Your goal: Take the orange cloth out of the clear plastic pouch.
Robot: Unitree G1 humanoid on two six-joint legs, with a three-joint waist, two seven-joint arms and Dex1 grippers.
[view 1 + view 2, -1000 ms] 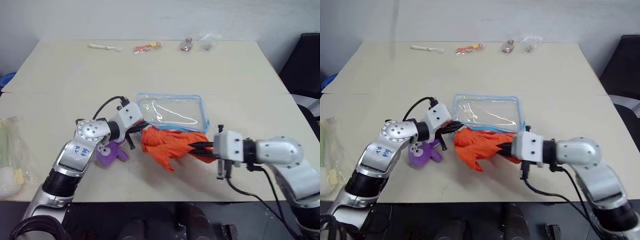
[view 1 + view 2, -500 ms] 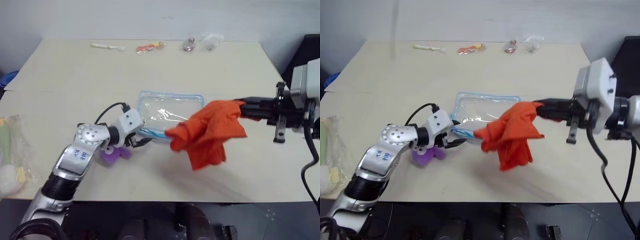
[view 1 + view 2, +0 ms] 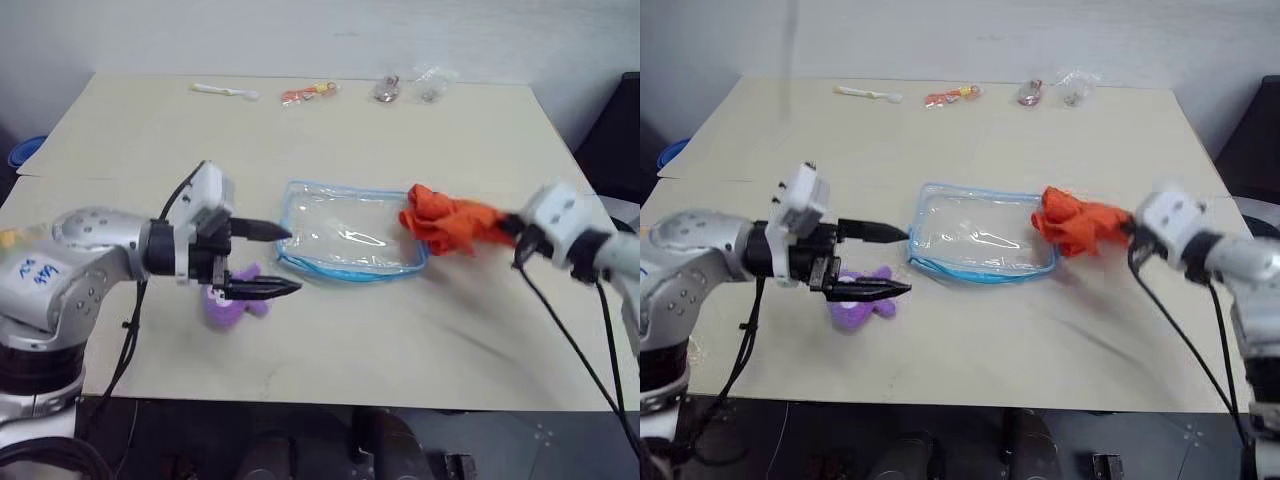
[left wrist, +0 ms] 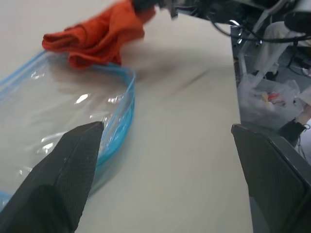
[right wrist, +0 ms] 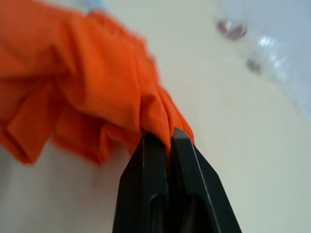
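Across my tan table (image 3: 330,330) lies the clear plastic pouch (image 3: 345,235), flat, with nothing inside. My right gripper (image 5: 163,141) pinches the orange cloth (image 3: 445,220), bunched at the pouch's right end. My left gripper (image 3: 275,260) hangs wide open above a purple bunny (image 3: 232,303).

A beige table (image 3: 330,330) stands against a pale wall (image 3: 300,30).
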